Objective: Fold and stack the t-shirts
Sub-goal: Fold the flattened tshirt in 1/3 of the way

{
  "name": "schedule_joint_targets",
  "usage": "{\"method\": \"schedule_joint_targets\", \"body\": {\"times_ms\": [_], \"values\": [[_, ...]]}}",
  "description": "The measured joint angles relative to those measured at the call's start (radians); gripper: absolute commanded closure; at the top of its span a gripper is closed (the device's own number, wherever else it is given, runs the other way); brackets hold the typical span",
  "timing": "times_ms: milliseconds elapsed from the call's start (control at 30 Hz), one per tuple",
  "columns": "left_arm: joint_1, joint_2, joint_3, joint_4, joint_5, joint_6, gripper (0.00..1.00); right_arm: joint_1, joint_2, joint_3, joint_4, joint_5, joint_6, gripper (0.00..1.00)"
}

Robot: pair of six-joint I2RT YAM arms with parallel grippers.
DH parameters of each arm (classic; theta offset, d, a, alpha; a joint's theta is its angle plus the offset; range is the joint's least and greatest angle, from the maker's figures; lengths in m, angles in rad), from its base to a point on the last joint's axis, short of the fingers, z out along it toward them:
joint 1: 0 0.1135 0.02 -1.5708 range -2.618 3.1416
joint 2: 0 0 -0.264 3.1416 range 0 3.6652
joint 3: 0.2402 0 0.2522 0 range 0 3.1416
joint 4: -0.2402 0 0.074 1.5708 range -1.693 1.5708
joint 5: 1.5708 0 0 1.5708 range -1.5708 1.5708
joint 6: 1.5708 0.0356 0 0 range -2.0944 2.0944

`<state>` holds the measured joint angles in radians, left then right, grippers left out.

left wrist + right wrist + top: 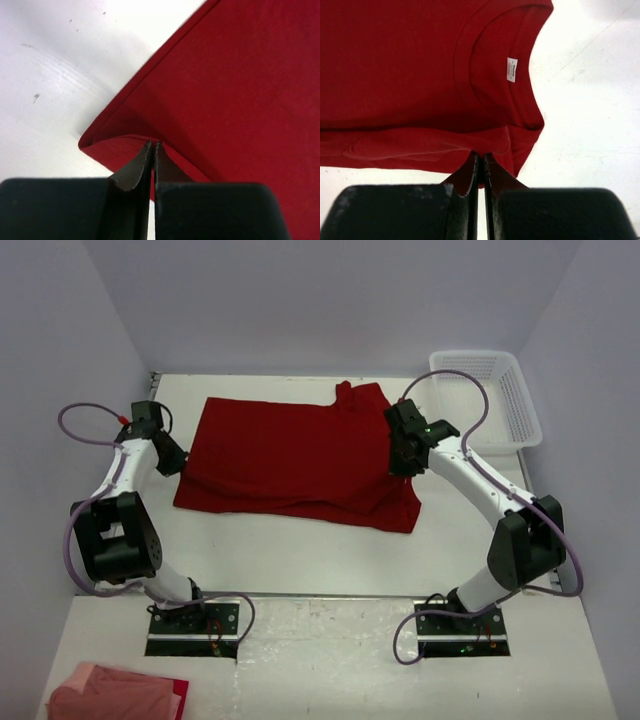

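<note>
- Red t-shirt (290, 455) lay on the white table (300, 550) in the top view, spread left to right between the two arms. It was partly doubled over, with a lower layer showing along its near edge.
- Same view: left gripper (176, 464) sat at the shirt's left edge and right gripper (400, 468) at its right edge, on the collar side. Jaw state could not be resolved from above.
- Same view: white mesh basket (490, 390) stood at the far right corner, apart from the shirt. A pink cloth heap (115, 692) lay near left, in front of the arm bases; what kind of garment it was could not be told.
- Left wrist view: fingers (132, 172) were pressed together with no gap at the tips. The tips met on a folded corner of the shirt, and the cloth appeared pinched between them. Shirt filled the right of the frame, bare table the left.
- Right wrist view: fingers (462, 175) were likewise closed, tips on the near edge of a folded-over layer, cloth apparently nipped. The white neck label (512, 69) sat inside the collar, beyond the tips and slightly right.
</note>
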<state>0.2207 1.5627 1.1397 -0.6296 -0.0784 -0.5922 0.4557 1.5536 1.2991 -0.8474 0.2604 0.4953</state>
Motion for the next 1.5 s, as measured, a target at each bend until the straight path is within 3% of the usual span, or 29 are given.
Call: {"method": "schedule_joint_targets", "body": {"times_ms": [533, 967, 1033, 1067, 1100, 1133, 1200, 1233, 1333, 1500], "values": [[-0.021, 0.167, 0.148, 0.013, 0.016, -0.021, 1.00, -0.068, 0.129, 0.066, 0.027, -0.048, -0.036, 1.00], [-0.020, 0.255, 0.179, 0.013, 0.018, -0.045, 1.00, -0.103, 0.243, 0.126, 0.058, -0.106, -0.068, 1.00], [-0.021, 0.256, 0.179, 0.014, 0.018, -0.051, 0.96, -0.104, 0.262, 0.145, 0.061, -0.115, -0.076, 0.92], [-0.021, 0.256, 0.179, 0.015, 0.018, -0.053, 0.83, -0.105, 0.275, 0.160, 0.061, -0.120, -0.081, 0.85], [-0.021, 0.255, 0.179, 0.017, 0.019, -0.054, 0.70, -0.105, 0.291, 0.179, 0.062, -0.123, -0.084, 0.67], [-0.021, 0.255, 0.179, 0.021, 0.019, -0.055, 0.49, -0.106, 0.309, 0.204, 0.065, -0.124, -0.090, 0.58], [-0.022, 0.249, 0.180, 0.041, 0.019, -0.060, 0.35, -0.109, 0.341, 0.257, 0.078, -0.121, -0.113, 0.44], [-0.025, 0.241, 0.179, 0.057, 0.018, -0.065, 0.29, -0.109, 0.357, 0.291, 0.081, -0.117, -0.124, 0.30], [-0.047, 0.164, 0.171, 0.089, -0.031, -0.062, 0.25, -0.110, 0.385, 0.390, 0.094, -0.109, -0.151, 0.20], [-0.135, -0.082, 0.168, 0.123, -0.165, -0.043, 0.26, -0.109, 0.313, 0.418, 0.111, -0.106, -0.155, 0.20]]}}
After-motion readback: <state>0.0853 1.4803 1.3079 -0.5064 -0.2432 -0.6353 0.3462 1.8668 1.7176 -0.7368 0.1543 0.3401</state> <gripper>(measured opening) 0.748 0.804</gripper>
